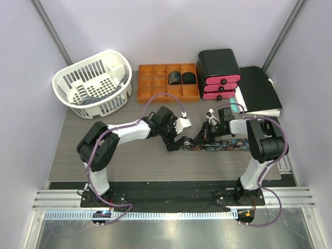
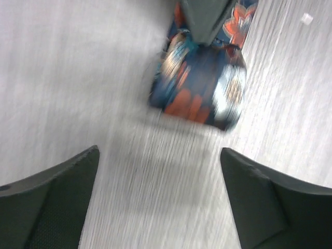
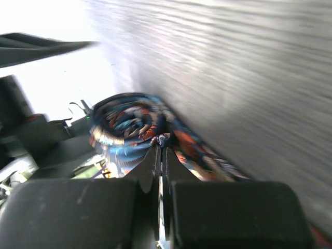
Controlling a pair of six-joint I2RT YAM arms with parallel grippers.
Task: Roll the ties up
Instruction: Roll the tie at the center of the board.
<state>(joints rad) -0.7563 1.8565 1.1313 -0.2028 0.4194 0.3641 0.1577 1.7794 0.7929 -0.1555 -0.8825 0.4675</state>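
Note:
A dark tie with red, blue and orange print (image 1: pixel 218 145) lies on the table, its left end wound into a roll (image 1: pixel 199 138). My right gripper (image 1: pixel 206 134) is shut on the right edge of the roll (image 3: pixel 129 132), the flat tail (image 3: pixel 207 155) running off to the right. My left gripper (image 1: pixel 176 141) is open and empty just left of the roll, which shows ahead of its fingers (image 2: pixel 199 85). Two rolled ties (image 1: pixel 181 78) sit in the orange tray (image 1: pixel 150 83).
A white basket (image 1: pixel 93 83) holding some cloth stands at the back left. A black and pink drawer unit (image 1: pixel 219 72) and a black folder (image 1: pixel 259 88) stand at the back right. Purple cables loop over both arms.

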